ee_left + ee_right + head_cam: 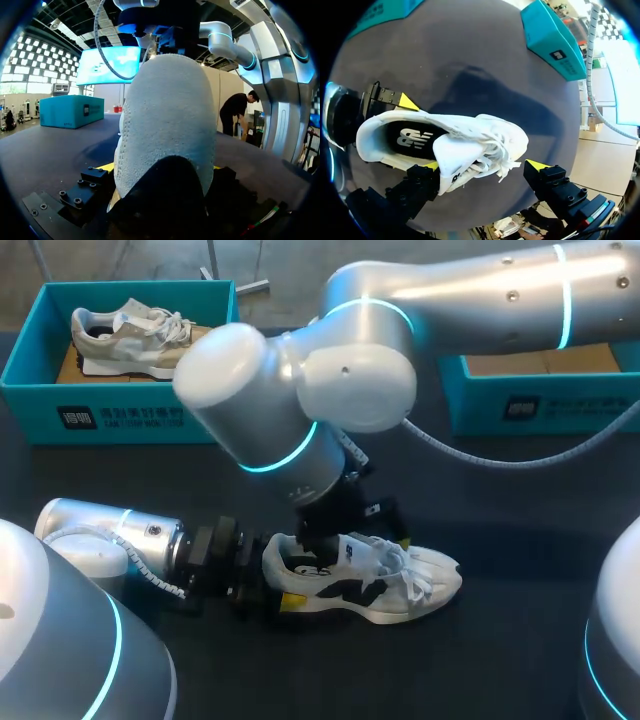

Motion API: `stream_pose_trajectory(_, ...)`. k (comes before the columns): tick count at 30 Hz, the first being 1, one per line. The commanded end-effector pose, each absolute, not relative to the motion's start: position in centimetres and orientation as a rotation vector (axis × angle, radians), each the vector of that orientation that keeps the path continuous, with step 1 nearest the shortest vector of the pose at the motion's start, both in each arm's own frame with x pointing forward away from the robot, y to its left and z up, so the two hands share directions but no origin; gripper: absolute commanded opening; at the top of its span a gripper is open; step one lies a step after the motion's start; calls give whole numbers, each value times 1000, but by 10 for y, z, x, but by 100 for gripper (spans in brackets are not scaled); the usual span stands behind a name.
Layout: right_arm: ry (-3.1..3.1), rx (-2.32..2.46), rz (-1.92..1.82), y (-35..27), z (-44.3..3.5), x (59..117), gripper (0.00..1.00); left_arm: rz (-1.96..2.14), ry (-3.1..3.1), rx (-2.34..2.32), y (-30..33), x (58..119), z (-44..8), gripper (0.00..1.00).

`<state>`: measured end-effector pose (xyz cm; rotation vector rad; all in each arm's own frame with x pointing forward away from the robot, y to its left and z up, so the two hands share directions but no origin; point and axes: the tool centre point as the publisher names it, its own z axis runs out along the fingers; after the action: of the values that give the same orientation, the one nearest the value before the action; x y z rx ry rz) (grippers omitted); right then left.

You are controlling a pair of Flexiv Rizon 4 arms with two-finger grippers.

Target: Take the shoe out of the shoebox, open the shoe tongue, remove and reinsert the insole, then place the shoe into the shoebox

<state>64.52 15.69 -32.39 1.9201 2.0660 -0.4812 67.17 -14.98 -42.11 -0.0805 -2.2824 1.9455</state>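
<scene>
A white shoe [365, 580] with black trim lies on its sole on the dark table, toe pointing right. Its heel [162, 130] fills the gap between the fingers of my left gripper [283, 585], which is shut on it from both sides. One left finger [395, 97] presses against the heel's side. My right gripper [485, 166] hangs open just above the laces and tongue [462, 162], one fingertip beside the tongue, the other off the shoe's side. The black insole [412, 137] shows inside the shoe.
A teal shoebox [120, 415] at the back left holds a beige shoe [130, 335]. A second teal box [540, 400] stands at the back right. My right arm [300, 390] reaches across the middle of the table.
</scene>
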Motion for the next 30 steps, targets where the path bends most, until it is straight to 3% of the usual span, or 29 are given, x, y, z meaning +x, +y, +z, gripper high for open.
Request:
stream_pose_trajectory(1,1422,2409,-289,147,-325,637,100,1944,-2286,-78,-150,672,-424,0)
stream_pose_trajectory(2,1428,2402,-291,148,-325,636,96,1944,-2286,-78,-150,672,-424,0)
stream_pose_trajectory(7,1437,2386,-298,151,-320,633,96,1944,-2286,-78,-150,672,-424,0)
stream_pose_trajectory(11,1451,2374,-296,153,-318,632,86,1944,-2286,-78,-150,672,-424,0)
stream_pose_trajectory(14,1459,2370,-296,155,-316,632,64,1944,-2286,-78,-150,672,-424,0)
stream_pose_trajectory(18,1476,2358,-291,160,-314,632,50,1944,-2286,-78,-150,672,-424,0)
stream_pose_trajectory(30,1521,2333,-248,177,-306,625,42,1944,-2286,-78,-150,672,-424,0)
